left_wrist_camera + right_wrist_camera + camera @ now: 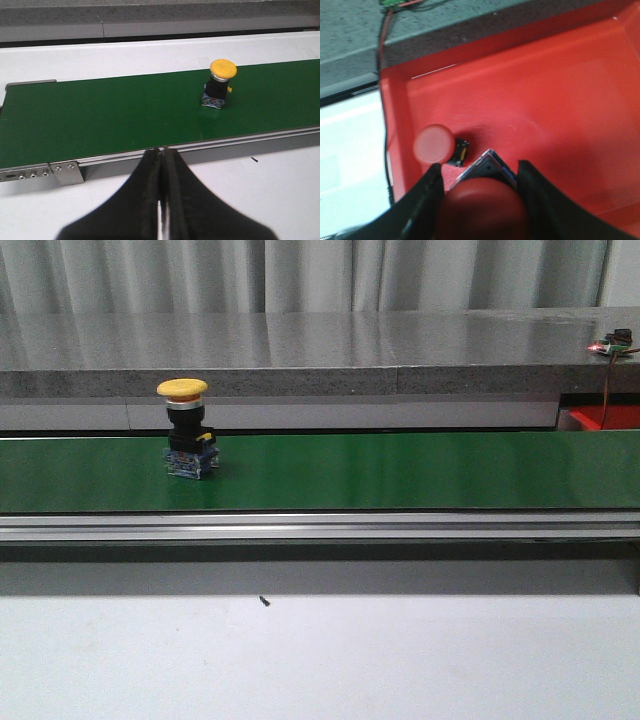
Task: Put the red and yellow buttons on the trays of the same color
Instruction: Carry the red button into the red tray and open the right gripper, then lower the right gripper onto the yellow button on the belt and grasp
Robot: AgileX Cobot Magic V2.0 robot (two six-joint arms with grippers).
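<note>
A yellow button point(183, 390) with a black body and a blue base stood upright on the green belt point(400, 470), toward its left side in the front view, and nothing was touching it. The left gripper point(161, 165) hung over the white table point(280, 200) on the near side of the belt's metal rail point(210, 146), well apart from the yellow button, with its two black fingers pressed together and nothing between them. The right gripper point(479, 175) was positioned over the red tray point(560, 100), its fingers spread around a red button point(482, 202) with a red cap, which it held between them. A second red button point(435, 145) rested on the tray floor just beside the gripper, near the tray's raised rim. In the front view, only a corner of the red tray showed at the far right, behind the belt.
</note>
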